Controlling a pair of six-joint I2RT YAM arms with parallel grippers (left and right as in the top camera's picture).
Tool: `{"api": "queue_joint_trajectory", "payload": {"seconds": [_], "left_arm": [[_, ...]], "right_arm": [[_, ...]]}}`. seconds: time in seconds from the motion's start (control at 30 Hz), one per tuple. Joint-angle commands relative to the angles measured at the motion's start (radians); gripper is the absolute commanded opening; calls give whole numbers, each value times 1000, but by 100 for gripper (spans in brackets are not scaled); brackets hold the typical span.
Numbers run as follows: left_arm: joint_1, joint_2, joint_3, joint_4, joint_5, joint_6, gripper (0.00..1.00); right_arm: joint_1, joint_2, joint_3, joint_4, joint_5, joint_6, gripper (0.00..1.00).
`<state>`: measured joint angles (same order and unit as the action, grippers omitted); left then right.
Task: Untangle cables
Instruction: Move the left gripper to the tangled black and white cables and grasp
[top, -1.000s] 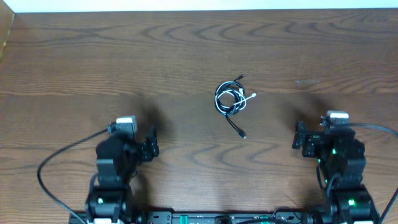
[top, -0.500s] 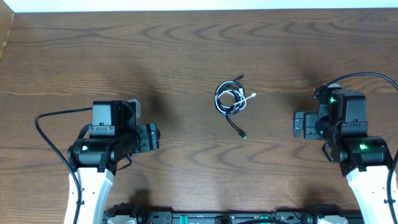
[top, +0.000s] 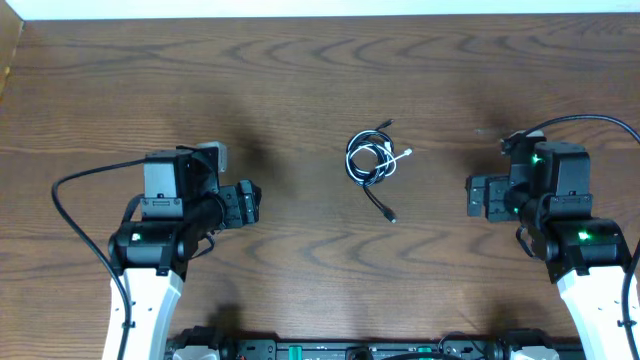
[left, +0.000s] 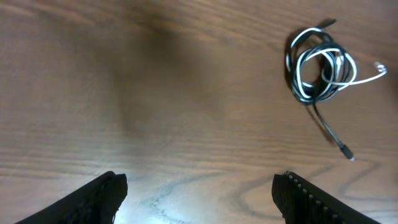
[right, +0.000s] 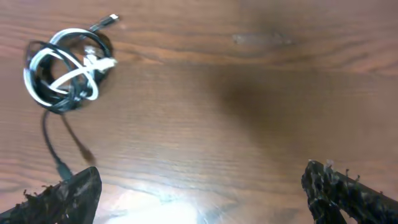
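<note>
Item: cables — one black cord and one white cord, thin and glossy, wound together into a small round coil with small plug ends straying out. Location: middle of the desk, well apart from every edge. Surface: dark wood grain, smooth, faint sheen. Tools: left gripper, right gripper — matte black, jaws spread wide, holding nothing, one on each side of the coil.

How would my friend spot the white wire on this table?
Look at the middle of the brown wooden table, between the left gripper and right gripper. A small coiled bundle of cables lies there. The white cable is the pale loop, its plug poking out right, while the black cable trails toward the robot.
</note>
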<state>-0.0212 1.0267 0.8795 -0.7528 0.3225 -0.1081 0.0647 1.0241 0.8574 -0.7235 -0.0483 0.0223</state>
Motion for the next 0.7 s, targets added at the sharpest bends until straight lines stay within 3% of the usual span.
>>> {"api": "queue_joint_trajectory", "payload": {"seconds": [0.0,0.17,0.33,0.67], "left_arm": [[3,56,115,-3,28,-2,81],[-15,182,239,-6,28,14,81],[-150,370,374,28,-33,55,80],[-363,628,400,303,-53,69,80]], "right_arm": [[-5,-1,22,29,-82,-12,99],[-5,-1,22,35,-82,-12,99],[-5,-1,22,35,-82,-12,99],[-5,-1,22,33,-82,-12,99]]}}
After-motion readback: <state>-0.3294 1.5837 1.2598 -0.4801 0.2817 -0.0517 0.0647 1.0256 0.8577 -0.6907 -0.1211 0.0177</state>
